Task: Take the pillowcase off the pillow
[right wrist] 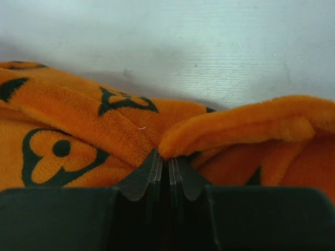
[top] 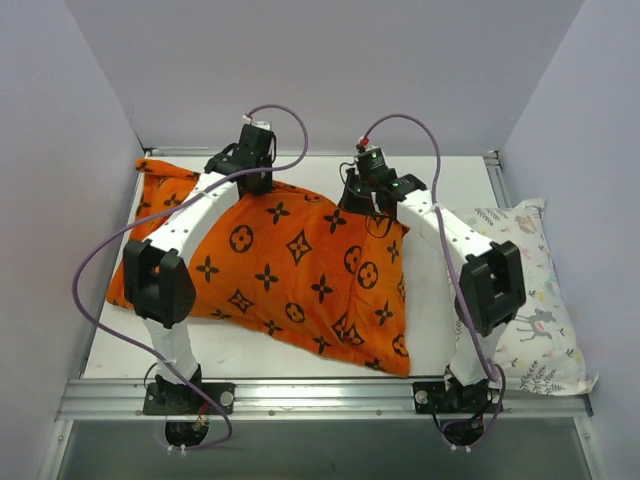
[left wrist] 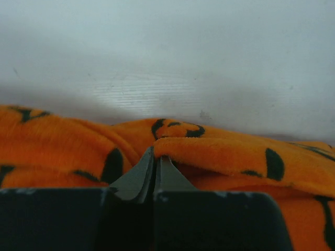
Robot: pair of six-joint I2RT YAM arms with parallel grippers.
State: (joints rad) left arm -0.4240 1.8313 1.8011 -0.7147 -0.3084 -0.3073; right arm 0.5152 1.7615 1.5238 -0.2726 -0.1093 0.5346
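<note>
The orange pillowcase [top: 290,265] with black flower and circle motifs hangs limp from my grippers over the table, with no pillow inside it. My left gripper [top: 256,182] is at the cover's far edge, left of the middle. In the left wrist view it [left wrist: 155,156] is shut, with a fold of the orange fabric [left wrist: 230,154] pinched at its tips. My right gripper [top: 361,197] is at the far edge further right. In the right wrist view it [right wrist: 167,157] is shut on a rolled hem of the cover [right wrist: 235,128].
A pastel animal-print pillow [top: 535,300] lies at the table's right edge, beside the right arm. The white table [top: 440,170] runs back to grey walls. A metal rail [top: 320,398] borders the near edge.
</note>
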